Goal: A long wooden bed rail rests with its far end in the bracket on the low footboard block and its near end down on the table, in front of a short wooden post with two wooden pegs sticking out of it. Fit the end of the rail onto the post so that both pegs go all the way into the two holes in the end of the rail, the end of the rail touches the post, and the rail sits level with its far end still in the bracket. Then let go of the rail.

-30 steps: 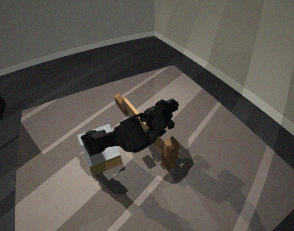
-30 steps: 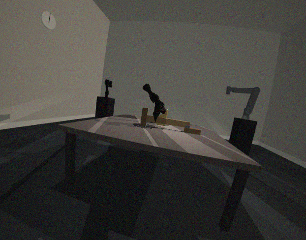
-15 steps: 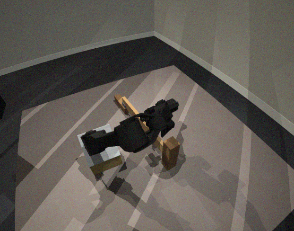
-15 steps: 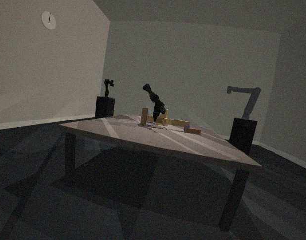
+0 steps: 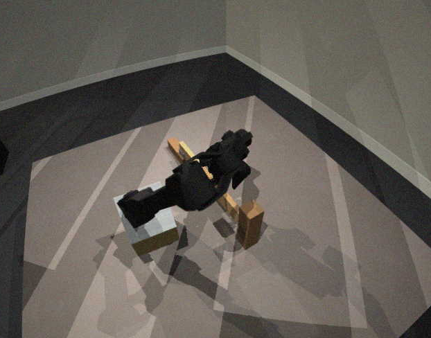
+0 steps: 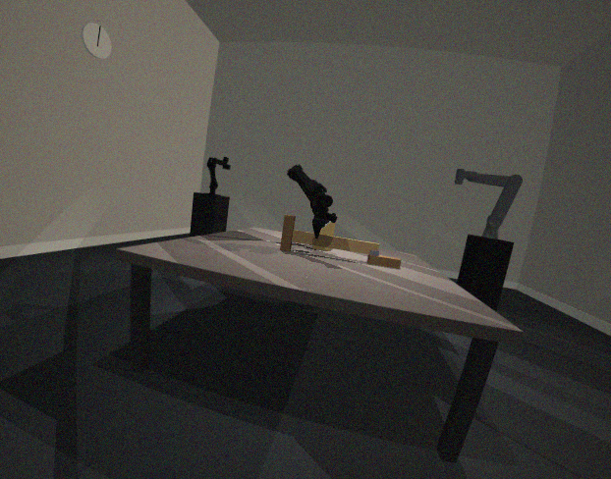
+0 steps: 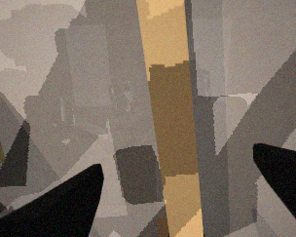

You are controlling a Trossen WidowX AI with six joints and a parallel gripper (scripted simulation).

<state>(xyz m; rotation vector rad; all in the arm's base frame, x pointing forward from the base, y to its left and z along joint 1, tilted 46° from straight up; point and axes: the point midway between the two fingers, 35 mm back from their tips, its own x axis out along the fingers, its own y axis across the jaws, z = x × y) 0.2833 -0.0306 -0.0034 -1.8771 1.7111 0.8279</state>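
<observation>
Rail set against the post, arm's fingers spread wide above it.

From where I stand, the table [image 6: 234,268] fills the middle of the room, streaked with bands of light and shadow. The black arm [image 5: 186,185] leans out from its base block [image 5: 154,228] over the rail [image 7: 171,116], which runs from the post [image 5: 249,222] back to the low footboard [image 6: 384,261] and looks level from the side. Its near end sits up against the post; the pegs I cannot make out. The gripper [image 7: 177,189] hangs over the rail with both fingers wide apart, one either side of the wood, touching nothing and holding nothing.
</observation>
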